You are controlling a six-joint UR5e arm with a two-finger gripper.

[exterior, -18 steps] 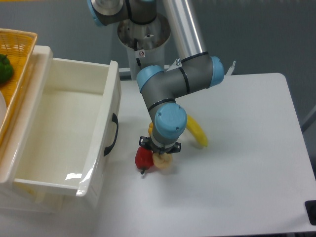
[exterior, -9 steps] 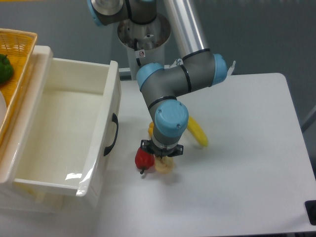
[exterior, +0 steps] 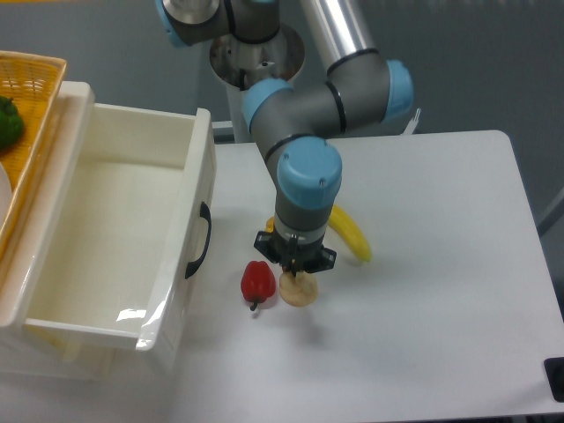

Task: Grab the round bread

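Observation:
The round bread point(exterior: 298, 292) is a small pale tan bun above the middle of the white table point(exterior: 441, 264). It sits directly under my gripper point(exterior: 296, 277), whose fingers close on its top edge. The bread is held well up off the table. A red pepper point(exterior: 257, 280) lies below it on the left, apart from the fingers.
A yellow banana point(exterior: 352, 234) lies just right of and behind the wrist. A large white open bin point(exterior: 132, 238) with a black handle point(exterior: 201, 240) stands at the left. A yellow basket point(exterior: 31, 88) holding a green vegetable point(exterior: 7, 120) is at the far left.
The wrist has risen and shifted a little to the right. The bread has moved right with it and shows more fully, now apart from the red pepper.

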